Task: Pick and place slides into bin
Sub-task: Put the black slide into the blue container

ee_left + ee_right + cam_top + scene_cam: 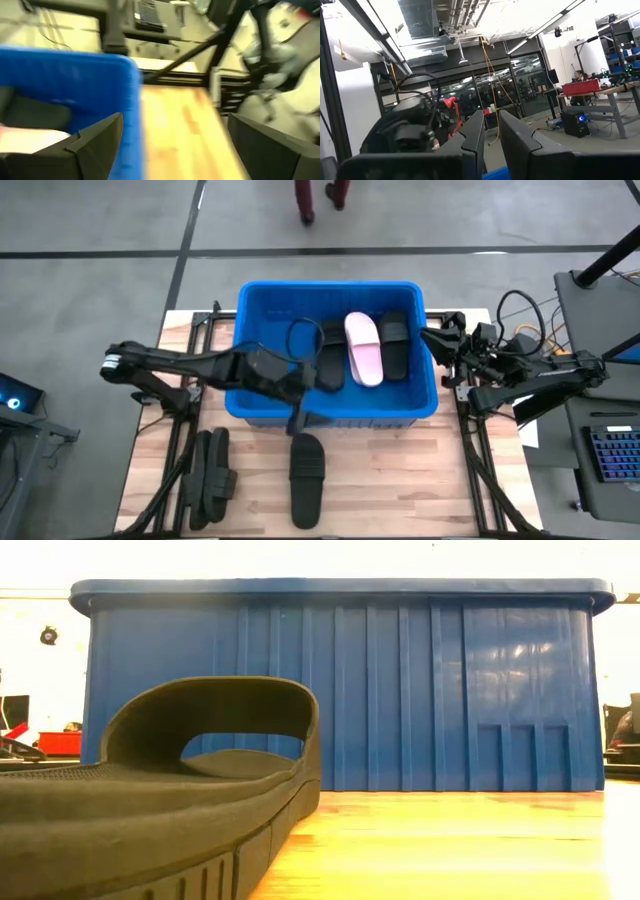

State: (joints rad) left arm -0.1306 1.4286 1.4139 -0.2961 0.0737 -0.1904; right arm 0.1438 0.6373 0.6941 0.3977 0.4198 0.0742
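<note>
The blue bin (pixel 330 412) stands mid-table. Inside it a pale pink slide (pixel 363 348) lies between black slides (pixel 394 345). One black slide (pixel 307 478) lies sole-down on the table in front of the bin, and it fills the foreground of the low view (pixel 160 790). Two more black slides (pixel 208 475) lie at the near left. My left gripper (pixel 300 400) hovers open over the bin's near wall (pixel 127 110), with nothing between its fingers (pixel 172 150). My right gripper (pixel 440 340) is raised at the bin's right, shut and empty (pixel 491 130).
Black frame rails (pixel 180 440) run along both sides of the wooden table (pixel 400 480). A keyboard and cables (pixel 610 450) sit on a stand to the right. A person's legs (pixel 320 200) show on the floor beyond the far edge.
</note>
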